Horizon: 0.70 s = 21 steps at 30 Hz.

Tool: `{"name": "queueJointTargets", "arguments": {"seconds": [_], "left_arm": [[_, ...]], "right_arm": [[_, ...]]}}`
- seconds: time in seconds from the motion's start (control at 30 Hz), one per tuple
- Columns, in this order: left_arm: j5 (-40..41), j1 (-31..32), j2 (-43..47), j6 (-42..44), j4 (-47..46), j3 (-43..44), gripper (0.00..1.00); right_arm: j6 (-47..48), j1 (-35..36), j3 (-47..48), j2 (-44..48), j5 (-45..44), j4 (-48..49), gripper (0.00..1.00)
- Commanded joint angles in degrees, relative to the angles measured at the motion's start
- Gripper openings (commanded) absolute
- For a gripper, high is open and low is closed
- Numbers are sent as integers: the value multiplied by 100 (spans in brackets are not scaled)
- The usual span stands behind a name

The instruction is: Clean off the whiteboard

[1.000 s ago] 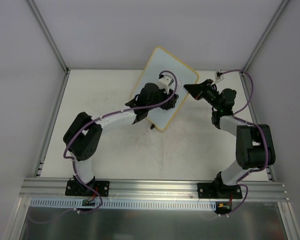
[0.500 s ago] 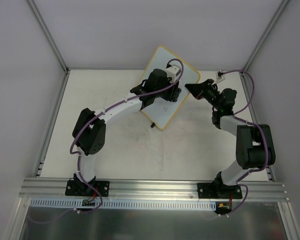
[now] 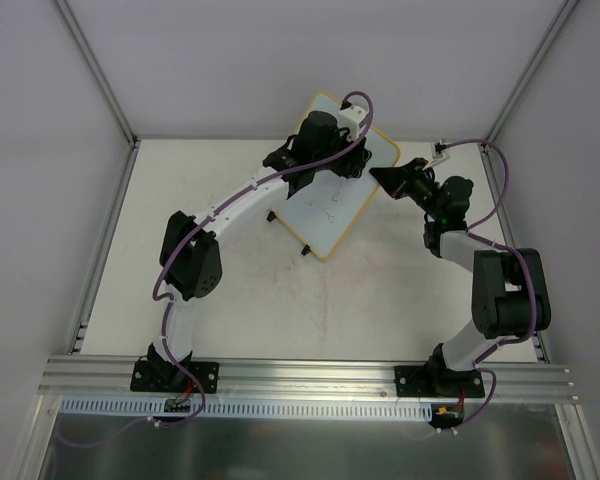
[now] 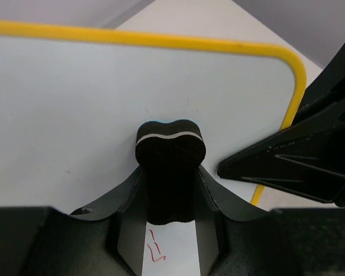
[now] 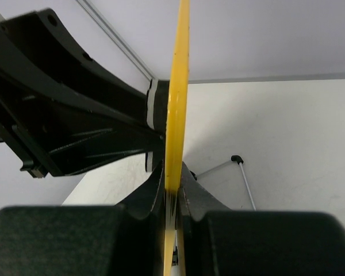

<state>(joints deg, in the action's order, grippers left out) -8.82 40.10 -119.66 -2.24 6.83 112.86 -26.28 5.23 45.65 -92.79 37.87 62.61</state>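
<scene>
Right, from my seat the left gripper (image 4: 171, 192) is clamped on a small black eraser (image 4: 170, 150) with a thin white line across it, and the block's face is pressed against the whiteboard (image 4: 75, 109), close under the board's far rounded corner. The right gripper (image 5: 172, 192) is closed on the yellow frame (image 5: 177, 86) at the board's side edge, just beside the eraser (in the left wrist view its black fingers (image 4: 276, 164) come in from the eraser's right). I judge it is only steadying the board, which sits tilted on the table (image 3: 180, 200) with two small black feet (image 3: 306, 251) showing at the near edge. What matters for the next stroke is that the red strokes (image 4: 155, 253) lie behind the eraser, on the wrist side and between the fingers. Everything ahead of the block, toward the far corner, looks white. The top view shows faint marks (image 3: 326, 212) in the same direction, back along the board's long axis, which runs from the far corner toward the arm bases. So I judge the wipe should pull the eraser back toward its own wrist, down the length of the board. The left arm is the one on the writing face, so it does the wiping while the right holds the edge. I can't tell how firmly the block is pressing.
</scene>
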Motion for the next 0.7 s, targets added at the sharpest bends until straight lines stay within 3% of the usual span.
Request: {"name": "queueJointTargets", "arguments": {"seconds": [0.0,0.2,0.33,0.5,0.67], "left_arm": [[-102,-55,-269,391,-709,605,0],[-164,-107,-471,479,-420,957,0],[-94,-116,-375,488,-358,695,0],[-129,-151,-85,312,-402,-121,0],[82,-160,424,-13,-1349,-1510,0]], "right_arm": [[572,514,111,148,1337,234,0],[572,514,129,139,1337,217,0],[572,522,146,121,1329,208,0],[580,523,155,104,1337,208,0],[580,531,146,112,1346,208,0]]}}
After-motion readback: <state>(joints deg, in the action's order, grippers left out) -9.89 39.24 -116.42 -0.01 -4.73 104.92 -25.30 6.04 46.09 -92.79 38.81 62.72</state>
